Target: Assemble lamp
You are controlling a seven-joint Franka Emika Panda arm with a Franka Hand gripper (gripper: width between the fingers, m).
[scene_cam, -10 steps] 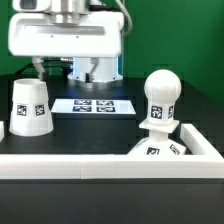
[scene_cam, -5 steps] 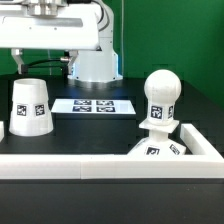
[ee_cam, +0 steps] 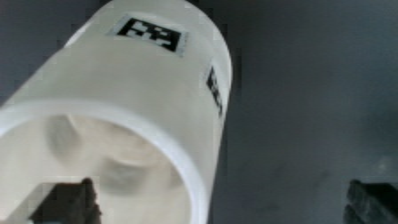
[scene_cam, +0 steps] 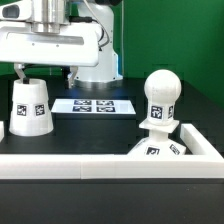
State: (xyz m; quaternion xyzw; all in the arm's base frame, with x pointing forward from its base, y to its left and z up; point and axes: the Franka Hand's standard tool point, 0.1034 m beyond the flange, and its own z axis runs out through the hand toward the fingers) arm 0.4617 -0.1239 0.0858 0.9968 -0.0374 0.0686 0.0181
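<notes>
Gripper now over the shade, farther toward the exterior view's left than before, jaws spread.

Even, bright overhead light in the exterior view; the wrist view is dimmer, soft and blurred throughout.

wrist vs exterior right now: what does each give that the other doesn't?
Only the wrist view: the shade's open, hollow inside seen from above, with dark fingertips at either side of the frame.
Only the exterior view: the bulb standing on the base, the marker board, the white rails and the arm's body.
Both: the shade and its square tags, and the gripper above it, open.
</notes>
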